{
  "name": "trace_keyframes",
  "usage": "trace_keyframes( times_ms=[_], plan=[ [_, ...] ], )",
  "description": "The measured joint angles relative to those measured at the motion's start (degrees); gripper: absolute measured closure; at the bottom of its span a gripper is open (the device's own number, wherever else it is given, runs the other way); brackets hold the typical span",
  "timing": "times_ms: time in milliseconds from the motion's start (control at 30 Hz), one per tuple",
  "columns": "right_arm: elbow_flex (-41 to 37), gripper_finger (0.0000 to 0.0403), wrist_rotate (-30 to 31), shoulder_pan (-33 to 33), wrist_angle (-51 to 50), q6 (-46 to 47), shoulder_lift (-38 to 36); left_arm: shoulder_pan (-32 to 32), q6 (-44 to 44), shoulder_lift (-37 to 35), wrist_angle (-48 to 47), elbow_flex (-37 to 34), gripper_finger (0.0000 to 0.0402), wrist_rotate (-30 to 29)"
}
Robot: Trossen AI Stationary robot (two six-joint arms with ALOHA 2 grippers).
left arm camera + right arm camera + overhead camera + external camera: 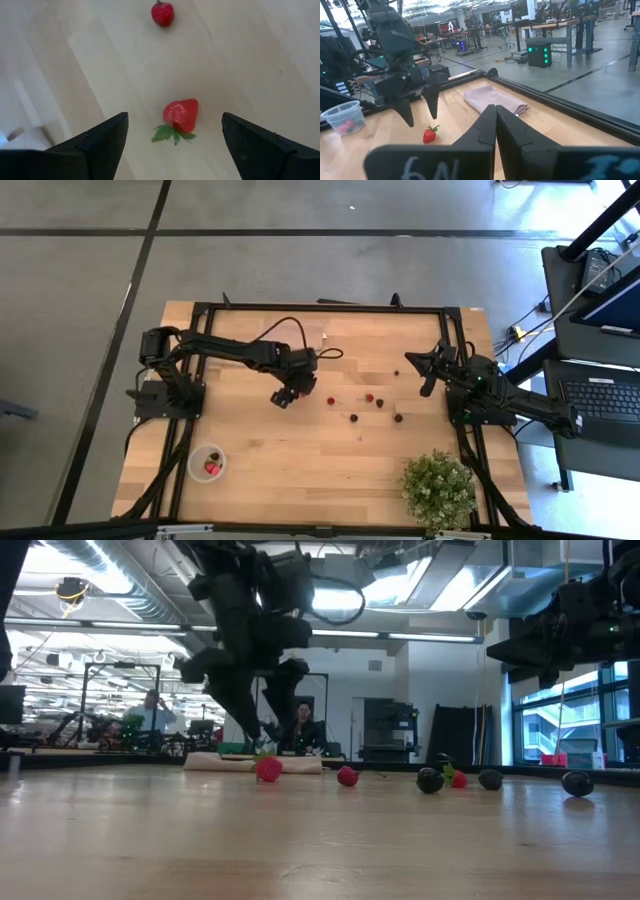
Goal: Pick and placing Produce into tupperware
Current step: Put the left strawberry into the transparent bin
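Observation:
A red strawberry point(181, 114) with a green top lies on the wooden table between the two fingers of my open left gripper point(283, 397). The fingers stand on either side of it, just above the table and apart from it, as the wrist views show point(429, 134). More produce lies toward the table's right: two red fruits and three dark berries point(353, 418) point(398, 418). The clear tub point(207, 463) stands near the front left with red fruit inside. My right gripper point(424, 372) is shut and empty, raised at the right.
A bushy potted plant point(438, 488) stands at the front right. A folded pinkish cloth point(495, 100) lies by the table's far edge. A black frame point(330, 307) runs round the table. Bare wood lies between the tub and the scattered fruit.

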Motion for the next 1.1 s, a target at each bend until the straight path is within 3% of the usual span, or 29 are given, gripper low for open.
trace_keyframes(
  times_ms=[533, 1100],
  plan=[
    [0.01, 0.0389, 0.0, 0.0, -0.02, -0.19, 0.0, 0.98, 0.36, 7.69, 2.25, -0.04, 0.0088, 1.04],
    [0.0, 0.0389, 0.0, 0.0, -0.03, -0.19, 0.0, 1.5, -3.41, 8.49, -0.51, 0.07, 0.0088, 2.47]
  ],
)
